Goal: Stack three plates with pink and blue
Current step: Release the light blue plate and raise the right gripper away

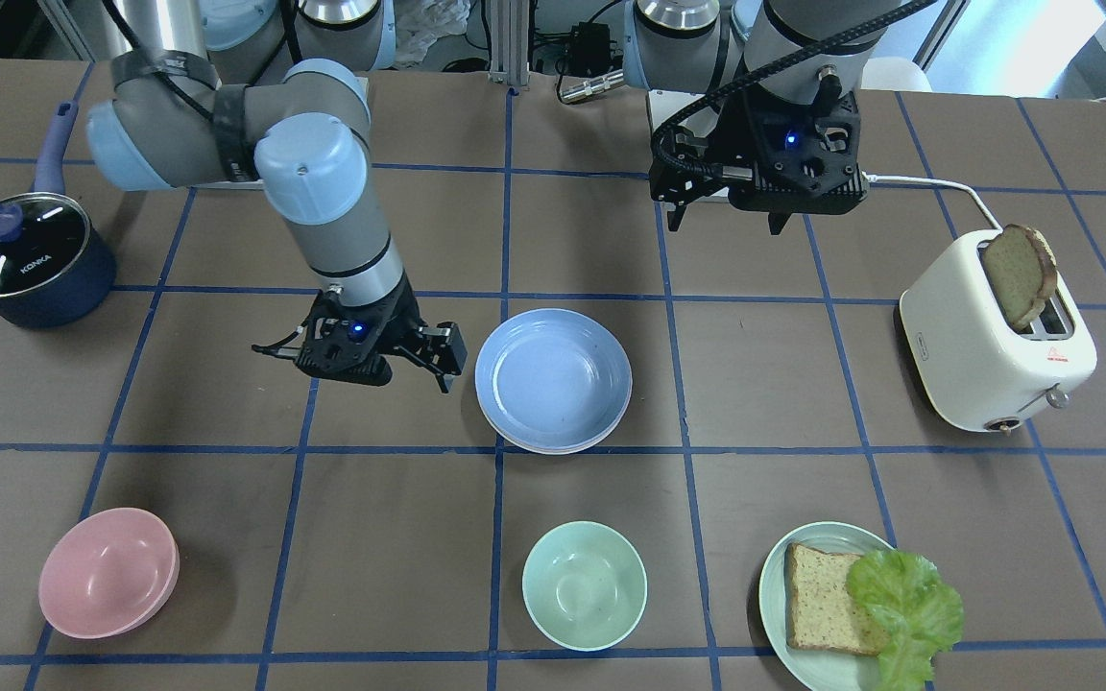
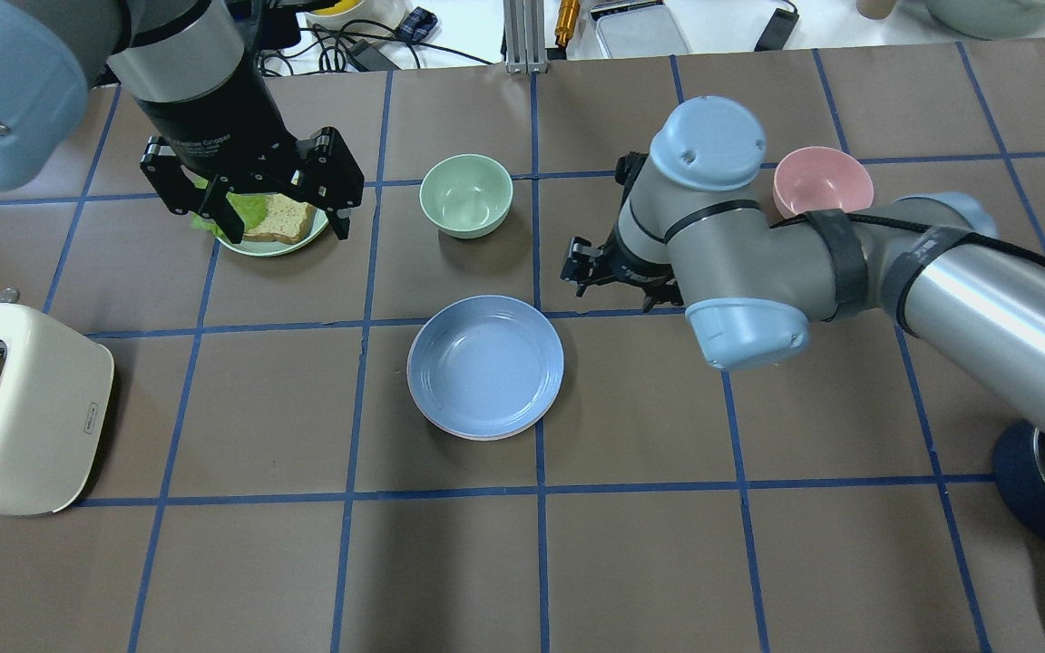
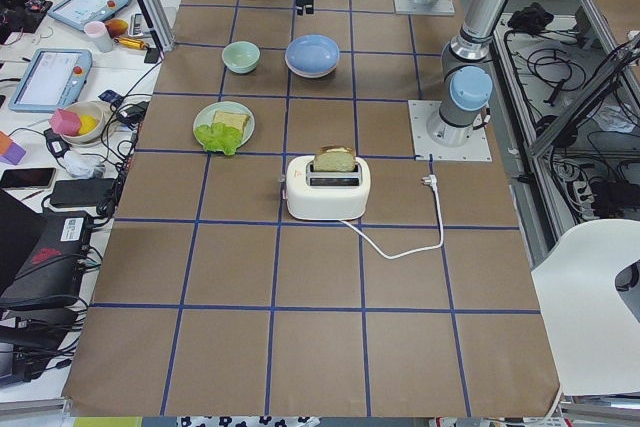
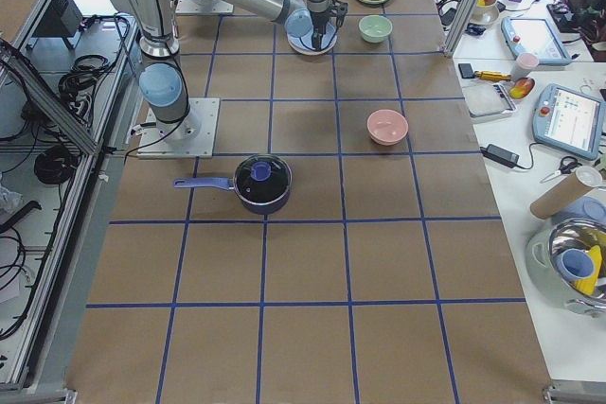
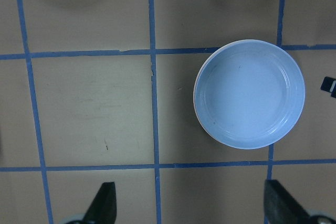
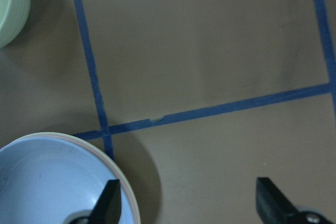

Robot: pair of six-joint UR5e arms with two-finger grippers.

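A light blue plate (image 1: 553,376) sits on top of a stack at the table's middle. A pale pink plate's rim (image 1: 558,449) shows just beneath it. In the right wrist view a thin cream edge (image 6: 137,214) lies outside the pink rim; the rest of that plate is hidden. My right gripper (image 1: 438,369) is open and empty, hovering just beside the stack, apart from it. My left gripper (image 1: 726,223) is open and empty, held high and away from the stack. Its wrist view looks down on the blue plate (image 5: 249,93).
A mint bowl (image 1: 584,585), a pink bowl (image 1: 108,573) and a mint-green plate (image 1: 772,595) with bread and lettuce stand along the far side. A cream toaster (image 1: 985,360) with a bread slice is on my left. A dark blue lidded pot (image 1: 30,264) is on my right.
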